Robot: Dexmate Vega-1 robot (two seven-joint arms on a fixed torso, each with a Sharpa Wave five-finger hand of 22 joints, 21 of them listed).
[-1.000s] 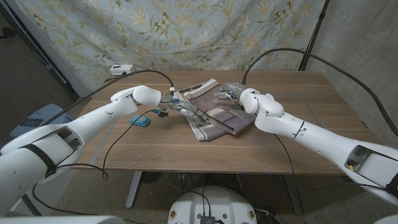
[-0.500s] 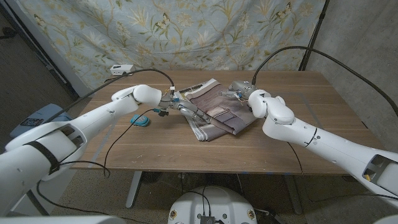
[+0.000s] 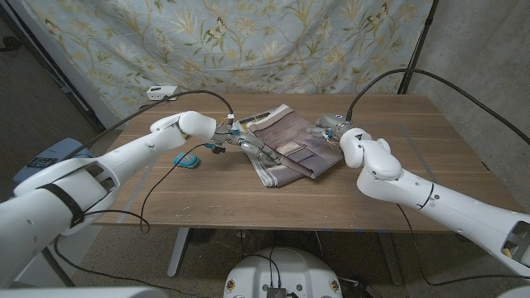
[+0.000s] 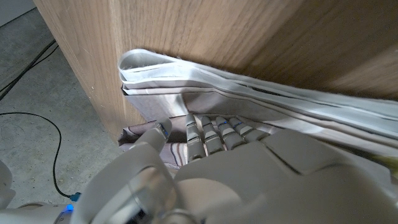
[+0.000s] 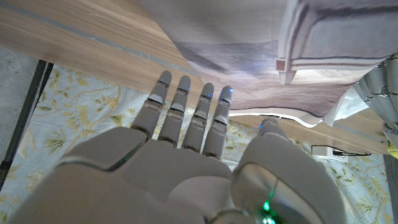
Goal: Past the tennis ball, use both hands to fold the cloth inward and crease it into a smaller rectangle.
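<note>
My left hand (image 3: pixel 247 146) presses the folded cloth (image 3: pixel 286 155) on the tabletop (image 3: pixel 414 174); right hand (image 3: pixel 325 128) hovers just beside it, fingers (image 5: pixel 186 112) released, straight

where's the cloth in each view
Head view: the cloth lies folded at the table's middle, between the two hands.
Left wrist view: its stacked folded edges run just beyond the left hand.
Right wrist view: it spreads beyond the right hand, cloth.
Shared landmark: the wooden table.
</note>
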